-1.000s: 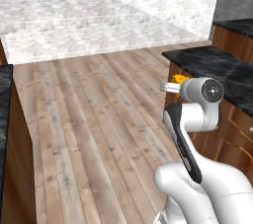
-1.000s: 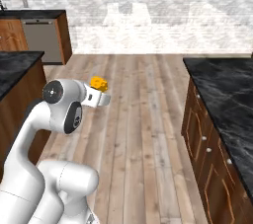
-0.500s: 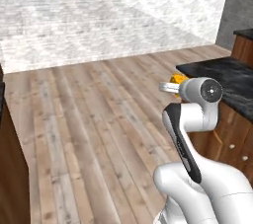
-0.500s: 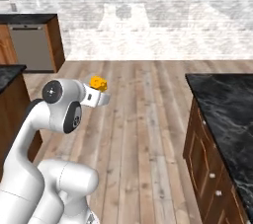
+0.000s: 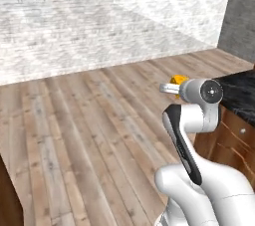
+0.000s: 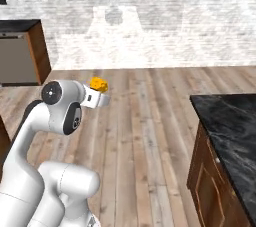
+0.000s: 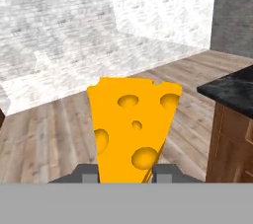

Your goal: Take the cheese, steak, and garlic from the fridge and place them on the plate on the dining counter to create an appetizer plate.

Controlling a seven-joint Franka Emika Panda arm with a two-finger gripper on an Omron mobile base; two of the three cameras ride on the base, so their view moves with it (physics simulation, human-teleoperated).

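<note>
The cheese [image 7: 131, 129], a yellow-orange wedge with holes, stands upright between my fingertips in the hand view. My gripper [image 7: 126, 174] is shut on its lower end. From the base views the cheese [image 5: 178, 79] [image 6: 99, 85] pokes out past the gripper [image 5: 174, 84] [image 6: 100, 93], carried at chest height over the wooden floor. The steak, the garlic, the fridge and the plate are out of view. A black marble top over brown wood panels [image 6: 227, 141] [image 5: 239, 95] [image 7: 230, 90] stands to the right; I cannot tell whether it is the dining counter.
Bare wooden floor [image 5: 84, 135] stretches ahead to a white brick wall [image 6: 150, 16]. At the far left stands a dark-topped brown cabinet with a grey appliance front [image 6: 20, 53]. A dark grey wall [image 5: 244, 16] rises at the back right.
The whole picture has shifted as the base moves: the counters slide toward the frame edges and more brick wall shows. The arm holds the same pose with the cheese still gripped.
</note>
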